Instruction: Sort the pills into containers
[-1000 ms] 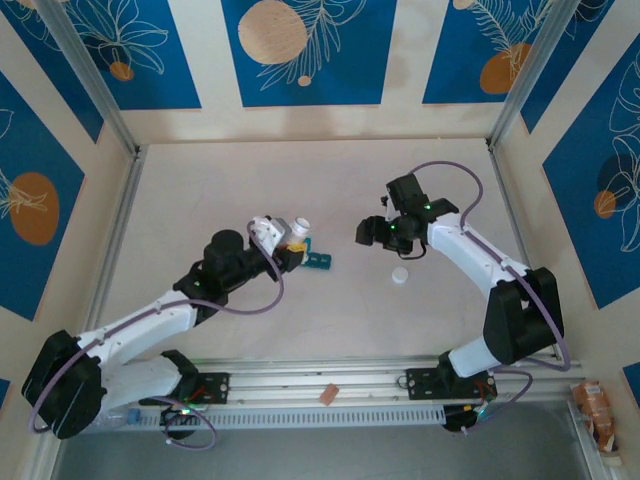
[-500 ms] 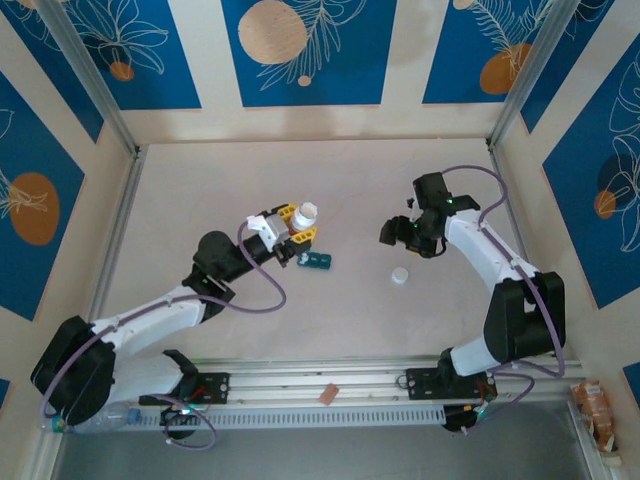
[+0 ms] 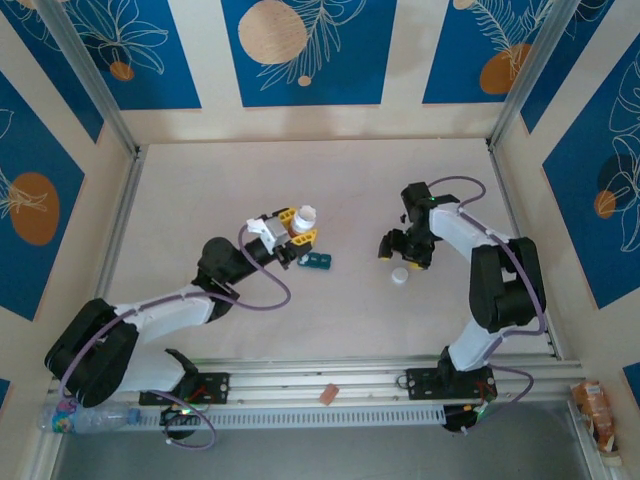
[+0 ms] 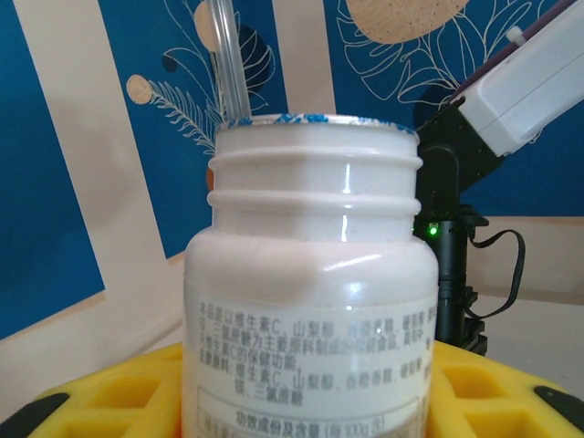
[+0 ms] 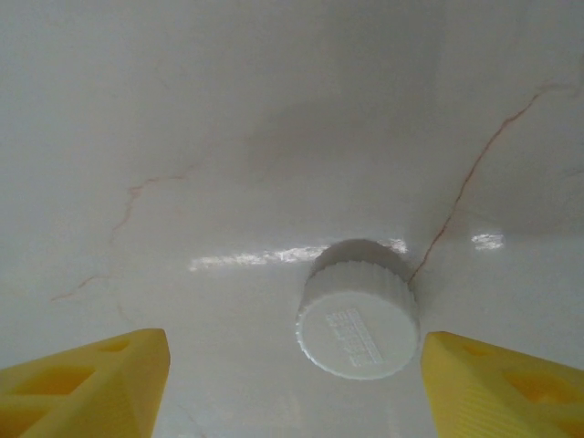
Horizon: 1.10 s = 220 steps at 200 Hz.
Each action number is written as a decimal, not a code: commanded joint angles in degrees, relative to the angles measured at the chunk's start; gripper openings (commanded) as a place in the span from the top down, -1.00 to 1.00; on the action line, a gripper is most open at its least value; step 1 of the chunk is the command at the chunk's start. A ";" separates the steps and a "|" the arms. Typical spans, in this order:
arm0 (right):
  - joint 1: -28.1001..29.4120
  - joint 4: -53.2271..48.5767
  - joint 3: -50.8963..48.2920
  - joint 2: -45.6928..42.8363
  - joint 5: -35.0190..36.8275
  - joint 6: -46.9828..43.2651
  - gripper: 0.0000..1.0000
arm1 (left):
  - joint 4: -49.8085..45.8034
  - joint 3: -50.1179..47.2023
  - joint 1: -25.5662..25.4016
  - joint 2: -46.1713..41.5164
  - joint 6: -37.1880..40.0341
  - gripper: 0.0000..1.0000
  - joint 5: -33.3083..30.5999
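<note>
Left hand (image 3: pixel 298 227) pinches the white bottle (image 3: pixel 305 215) between its yellow fingers (image 4: pixel 109 401); bottle upright, mouth uncapped, printed label toward the wrist camera; containers (image 3: pixel 318 261), the teal strip, lie flat on the table (image 3: pixel 200 180) just beside that hand on its near side, apart from hand and bottle; left arm reaches high from its base toward the middle of the table; right of the strip, well apart from it, a white cap (image 3: pixel 400 276) lies on the table; right hand (image 3: pixel 398 252) hangs just above and behind the cap, pointing down, fingers spread; in the right wrist view the cap sits between the two yellow fingertips (image 5: pixel 91 379), touching neither; right arm folded, elbow out toward the right wall; against half a second ago: left hand and bottle in the same place, right hand now further left and closer to the cap; a second ago the bottle was lower, closer to the strip
</note>
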 commanded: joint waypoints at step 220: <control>3.68 0.84 -1.85 3.75 2.96 -1.11 0.31 | 16.34 -5.05 1.38 11.10 -6.98 1.00 0.04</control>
